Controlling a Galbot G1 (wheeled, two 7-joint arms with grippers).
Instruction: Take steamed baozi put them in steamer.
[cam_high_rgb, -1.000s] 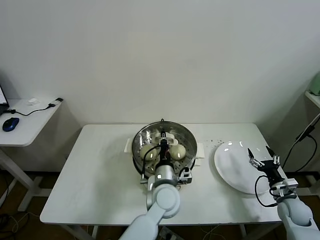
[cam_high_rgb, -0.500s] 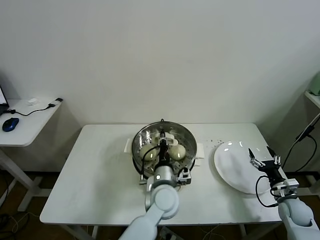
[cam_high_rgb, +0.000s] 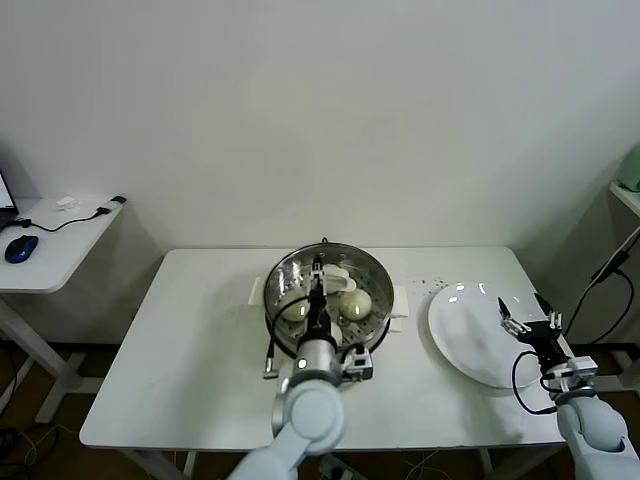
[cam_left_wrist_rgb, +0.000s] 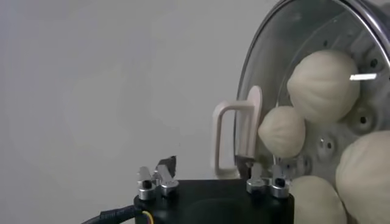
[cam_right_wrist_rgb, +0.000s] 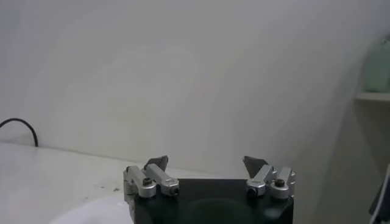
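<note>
The steamer, a shiny steel pot on a white base, stands mid-table. Several cream-white baozi lie on its perforated floor, such as one on the left and one on the right. My left gripper is open and empty above the pot's middle. In the left wrist view its open gripper faces the pot rim, the white lid handle and the baozi. My right gripper is open and empty over the white plate; the right wrist view shows its gripper spread.
The plate's rim shows in the right wrist view, bare. A side table with a blue mouse and cables stands at far left. A shelf edge and a hanging cable are at far right. The wall is close behind the table.
My left arm has shifted a little to the left over the steamer, its gripper now opening. The right arm has barely moved.
</note>
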